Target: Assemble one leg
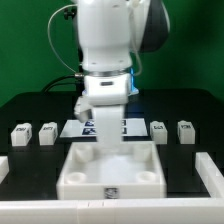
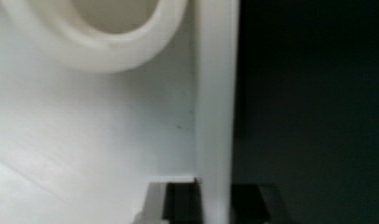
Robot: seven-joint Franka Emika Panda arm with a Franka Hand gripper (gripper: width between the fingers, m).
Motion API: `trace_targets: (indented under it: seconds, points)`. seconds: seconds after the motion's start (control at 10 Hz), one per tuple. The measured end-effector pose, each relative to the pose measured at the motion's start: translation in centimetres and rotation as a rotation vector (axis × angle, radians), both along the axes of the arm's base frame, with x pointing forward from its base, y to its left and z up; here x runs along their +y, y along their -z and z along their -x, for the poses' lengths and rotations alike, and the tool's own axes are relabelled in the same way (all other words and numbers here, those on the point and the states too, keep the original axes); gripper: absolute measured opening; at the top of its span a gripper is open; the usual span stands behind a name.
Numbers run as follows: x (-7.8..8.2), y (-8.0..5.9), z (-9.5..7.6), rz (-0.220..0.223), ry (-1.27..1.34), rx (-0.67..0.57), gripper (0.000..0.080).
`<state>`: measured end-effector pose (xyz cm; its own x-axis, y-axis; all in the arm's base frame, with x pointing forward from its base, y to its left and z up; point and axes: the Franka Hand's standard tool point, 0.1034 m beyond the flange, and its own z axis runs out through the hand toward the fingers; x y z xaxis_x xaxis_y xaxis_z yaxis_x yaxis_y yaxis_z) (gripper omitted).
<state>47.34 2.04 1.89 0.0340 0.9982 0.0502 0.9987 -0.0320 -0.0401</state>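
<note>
Plainly, the jaws are pinched narrow on the upright side wall of the large flat white plastic plate with round corner sockets [image 2: 97, 140], which lies front and centre on the black bench [image 1: 35, 152]. Four stubby white plastic leg blocks [image 1: 47, 131] stand untouched in a row behind it, two toward the exterior view's left and two toward its right. Each bears a black-and-white square tag too small to read, as does the marker board [image 1: 75, 128] between them.

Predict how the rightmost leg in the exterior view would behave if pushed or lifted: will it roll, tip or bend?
That leg looks stubby and flat-sided, so a push would probably slide it rather than roll or tip it. It appears to be rigid white plastic, so likely stiff. Being small, it is probably light.
</note>
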Motion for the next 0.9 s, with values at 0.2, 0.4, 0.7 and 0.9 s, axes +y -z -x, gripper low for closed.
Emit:
trace_targets:
  seconds: [0.2,0.4,0.7,0.9]
  points:
    - [3.6,0.1,-1.6,-0.03,-0.027,-0.004,0.0061]
    - [4.7,0.5,-2.9,-0.041,0.009,-0.003,0.0061]
    - [4.8,0.5,-3.0,-0.034,0.014,0.039,0.0063]
    - [4.7,0.5,-2.9,-0.032,0.014,0.046,0.0063]
